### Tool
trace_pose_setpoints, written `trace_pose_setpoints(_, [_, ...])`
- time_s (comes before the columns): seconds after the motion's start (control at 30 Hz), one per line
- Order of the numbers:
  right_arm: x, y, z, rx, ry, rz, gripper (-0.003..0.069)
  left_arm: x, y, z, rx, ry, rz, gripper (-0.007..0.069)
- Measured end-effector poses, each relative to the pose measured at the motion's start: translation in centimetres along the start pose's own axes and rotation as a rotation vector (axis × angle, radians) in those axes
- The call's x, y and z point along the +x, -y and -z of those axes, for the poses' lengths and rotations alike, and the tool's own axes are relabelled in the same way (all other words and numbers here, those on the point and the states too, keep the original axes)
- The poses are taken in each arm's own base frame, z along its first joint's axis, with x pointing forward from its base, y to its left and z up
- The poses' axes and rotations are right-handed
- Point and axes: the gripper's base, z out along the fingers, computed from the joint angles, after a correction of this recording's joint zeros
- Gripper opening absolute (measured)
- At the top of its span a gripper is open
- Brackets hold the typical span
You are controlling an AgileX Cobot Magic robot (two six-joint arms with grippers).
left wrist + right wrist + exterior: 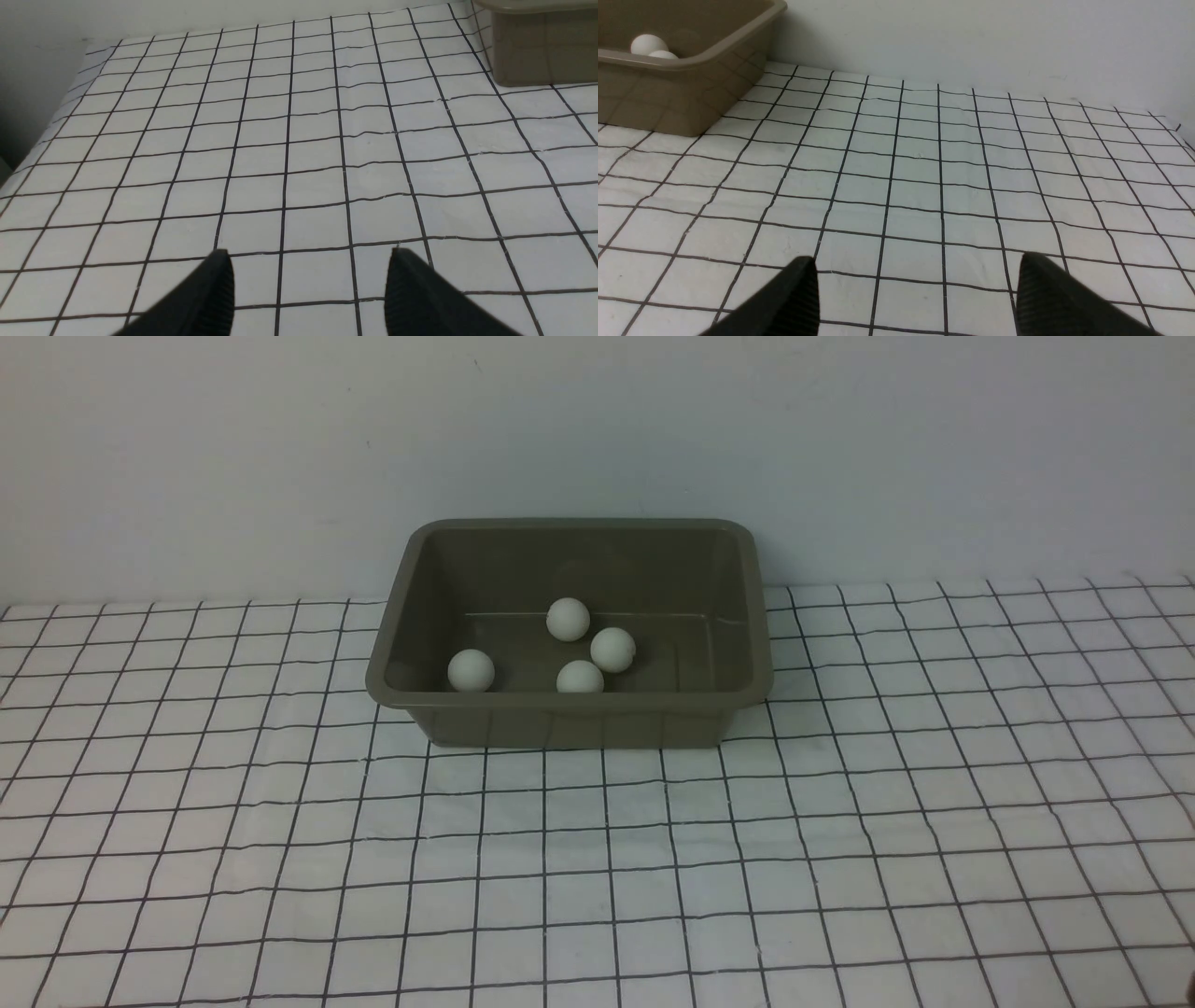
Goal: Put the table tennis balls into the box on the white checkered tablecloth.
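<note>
All 4 table tennis balls (pixel 569 619) sit inside the olive-grey box (pixel 569 717) on the white checkered tablecloth (pixel 597 877). My left gripper (pixel 308 280) & right gripper (pixel 917 289) hang over bare cloth, fingers spread, grasping nothing.

Lighting even, diffuse, moderately bright in all three views; slight greenish-grey cast. Soft faint shadow under the rectangular olive-grey plastic box (pixel 569 719) on the white black-gridded tablecloth (pixel 840 859). No glare. Front view sharp. Wrist views: foreground black fingertips (pixel 210 298) soft, slightly out of focus.
</note>
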Motion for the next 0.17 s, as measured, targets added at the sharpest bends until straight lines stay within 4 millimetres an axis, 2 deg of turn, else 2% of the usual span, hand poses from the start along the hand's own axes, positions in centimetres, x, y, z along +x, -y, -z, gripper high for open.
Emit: trace_pose_setpoints(0.17, [0.00,0.00,0.00,0.000,0.000,0.000,0.0514,0.00,0.00,0.00,0.000,0.000,0.000,0.0395])
